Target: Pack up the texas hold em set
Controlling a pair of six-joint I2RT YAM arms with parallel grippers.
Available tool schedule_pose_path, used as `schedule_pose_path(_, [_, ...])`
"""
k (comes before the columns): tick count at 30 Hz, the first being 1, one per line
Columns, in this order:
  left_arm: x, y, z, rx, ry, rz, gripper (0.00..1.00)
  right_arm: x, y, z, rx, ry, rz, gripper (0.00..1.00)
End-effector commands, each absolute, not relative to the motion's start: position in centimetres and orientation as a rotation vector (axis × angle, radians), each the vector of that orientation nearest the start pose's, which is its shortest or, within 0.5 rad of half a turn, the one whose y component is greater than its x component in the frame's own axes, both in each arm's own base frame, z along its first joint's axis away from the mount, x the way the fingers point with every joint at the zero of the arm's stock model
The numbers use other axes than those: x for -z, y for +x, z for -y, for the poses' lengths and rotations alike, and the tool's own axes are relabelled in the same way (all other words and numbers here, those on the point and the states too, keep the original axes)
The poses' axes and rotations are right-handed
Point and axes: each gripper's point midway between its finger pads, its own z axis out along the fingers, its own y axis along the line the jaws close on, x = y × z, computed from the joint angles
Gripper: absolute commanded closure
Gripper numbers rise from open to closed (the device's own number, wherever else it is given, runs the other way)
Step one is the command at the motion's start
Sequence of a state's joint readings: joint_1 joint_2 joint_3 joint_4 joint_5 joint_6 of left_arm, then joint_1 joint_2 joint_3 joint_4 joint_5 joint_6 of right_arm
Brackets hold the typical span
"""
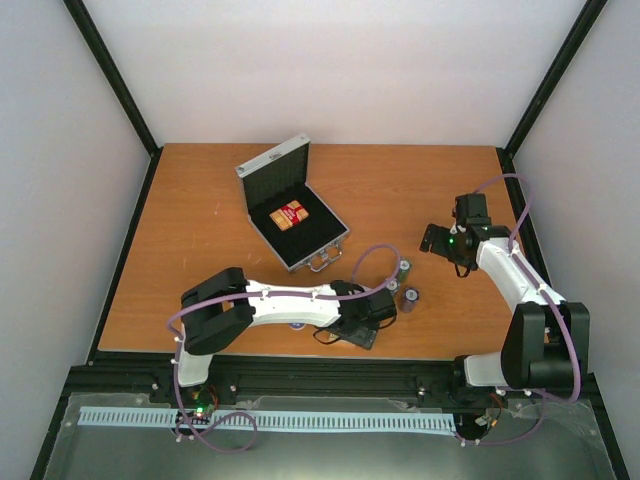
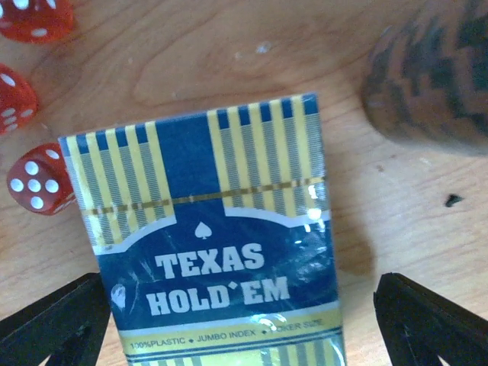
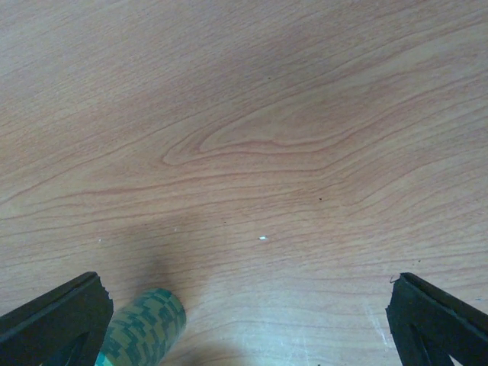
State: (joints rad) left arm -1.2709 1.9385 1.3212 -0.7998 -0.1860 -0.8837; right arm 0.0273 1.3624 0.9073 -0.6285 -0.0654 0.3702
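The silver case [image 1: 300, 190] stands open on the table with the red card box [image 1: 290, 215] lying in its black lining. The blue-yellow card box [image 2: 213, 229] lies flat on the wood between the fingers of my left gripper [image 2: 240, 282], which is open with a gap on the right side. Three red dice [image 2: 38, 183] lie to its left. A dark chip stack [image 2: 435, 76] shows blurred at the upper right. My right gripper [image 3: 248, 278] is open over bare wood, with a green-patterned chip stack [image 3: 141, 332] by its left finger. I can make out the blue disc beside my left arm.
In the top view three chip stacks [image 1: 410, 298] stand between my left gripper [image 1: 368, 318] and my right gripper [image 1: 437, 240]. The case handle [image 1: 322, 262] faces the left arm. The table's near edge [image 1: 300, 352] runs just in front of the left gripper.
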Motion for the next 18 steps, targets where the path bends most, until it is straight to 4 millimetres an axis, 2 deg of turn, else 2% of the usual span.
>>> schedule_pose_path(1, [-1.5, 14.6, 35.6, 0.062, 0.498, -2.875, 0.04, -9.4, 32.6, -2.0, -0.218, 0.413, -2.642, 0.0])
schedule_pose_path(6, [-0.7, 14.6, 35.0, 0.035, 0.494, -2.876, 0.14, -9.2, 32.7, -2.2, -0.231, 0.412, -2.648, 0.0])
schedule_pose_path(11, [-0.4, 14.5, 35.1, 0.032, 0.502, -2.882, 0.28, -9.0, 32.6, -2.2, -0.233, 0.413, -2.652, 0.0])
schedule_pose_path(18, [-2.5, 14.3, 34.5, 0.044, 0.569, -2.866, 0.41, -9.1, 32.7, -2.1, -0.231, 0.421, -2.649, 0.0])
